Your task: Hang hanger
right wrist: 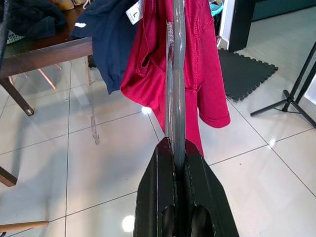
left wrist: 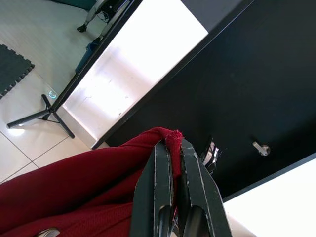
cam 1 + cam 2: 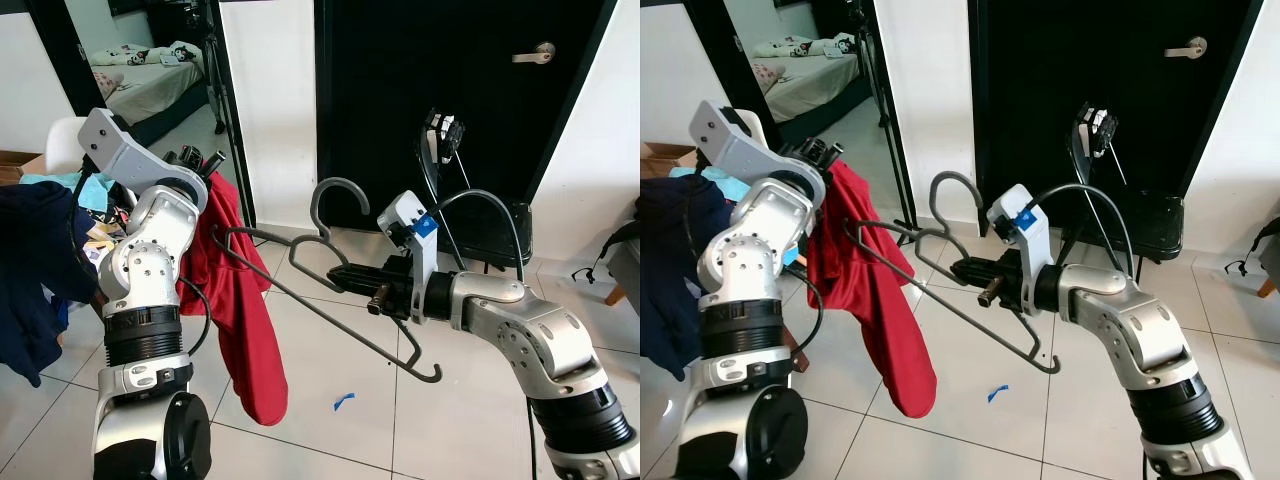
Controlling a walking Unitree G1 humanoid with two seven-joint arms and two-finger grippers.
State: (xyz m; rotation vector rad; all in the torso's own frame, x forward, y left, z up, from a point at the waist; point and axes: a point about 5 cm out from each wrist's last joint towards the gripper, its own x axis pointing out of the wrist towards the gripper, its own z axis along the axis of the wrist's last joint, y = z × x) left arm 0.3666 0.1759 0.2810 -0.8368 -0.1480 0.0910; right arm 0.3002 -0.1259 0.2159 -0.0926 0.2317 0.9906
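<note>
My right gripper (image 3: 345,277) is shut on a grey plastic hanger (image 3: 330,300), held in mid-air with its hook (image 3: 340,195) pointing up. The wrist view shows the black fingers (image 1: 163,168) clamped on the hanger's bar (image 1: 175,74). My left gripper (image 3: 208,165) is raised at the left and is shut on the top edge of a red garment (image 3: 240,310), which hangs down toward the floor. Its pinch on the cloth (image 2: 172,140) is clear in the left wrist view. The hanger's far end meets the red garment; I cannot tell whether it is inside it.
A dark navy garment (image 3: 35,260) hangs at the far left over a cluttered wooden table (image 1: 44,54). Behind are a black door (image 3: 450,100) and a black chair with cables (image 3: 500,225). Blue tape (image 3: 343,402) lies on the tiled floor. A bedroom opens at back left.
</note>
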